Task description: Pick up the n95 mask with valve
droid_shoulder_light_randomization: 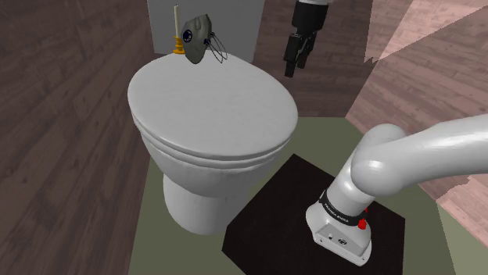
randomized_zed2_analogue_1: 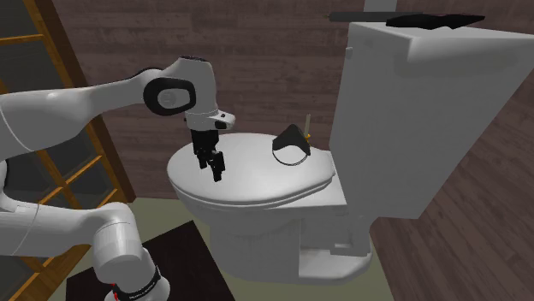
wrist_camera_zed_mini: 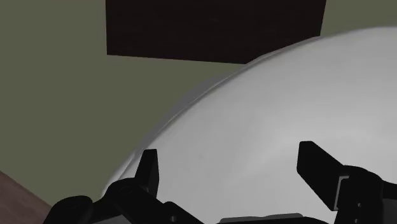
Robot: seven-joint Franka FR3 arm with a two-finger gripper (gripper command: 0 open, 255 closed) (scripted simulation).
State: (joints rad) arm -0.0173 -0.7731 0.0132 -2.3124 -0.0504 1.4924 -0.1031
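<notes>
Here the end effector (droid_shoulder_light_randomization: 290, 69) hangs released, its two black fingers apart with nothing between them. The wrist view shows this most plainly: the fingers (wrist_camera_zed_mini: 149, 170) stand wide over the white toilet lid (wrist_camera_zed_mini: 286, 114), past whose curved rim lie the olive floor (wrist_camera_zed_mini: 63, 95) and the dark stand (wrist_camera_zed_mini: 216, 28).

The n95 mask (droid_shoulder_light_randomization: 199, 37) stands at the back of the shut lid, well apart from the end effector. In the shoulder view it faces the camera as a grey-green shell with a dark round valve, and thin strap loops trail off to that view's right. A pale stick on a yellow foot (droid_shoulder_light_randomization: 177, 33) stands just beside it, on that view's left. Here the end effector sits high at the lid's far right, drawn against the wooden wall, so its height above the lid cannot be judged.

The second exterior view looks from the side. There the mask appears as a dark shell with a pale lower band, resting on the lid just in front of the tall white tank (randomized_zed2_analogue_1: 402, 111). The end effector points down over the front part of the lid, close above it; whether it touches cannot be told. This view also shows a flat dark object (randomized_zed2_analogue_1: 436, 19) lying on top of the tank and a slanted wooden frame (randomized_zed2_analogue_1: 51, 111) behind the arm.
</notes>
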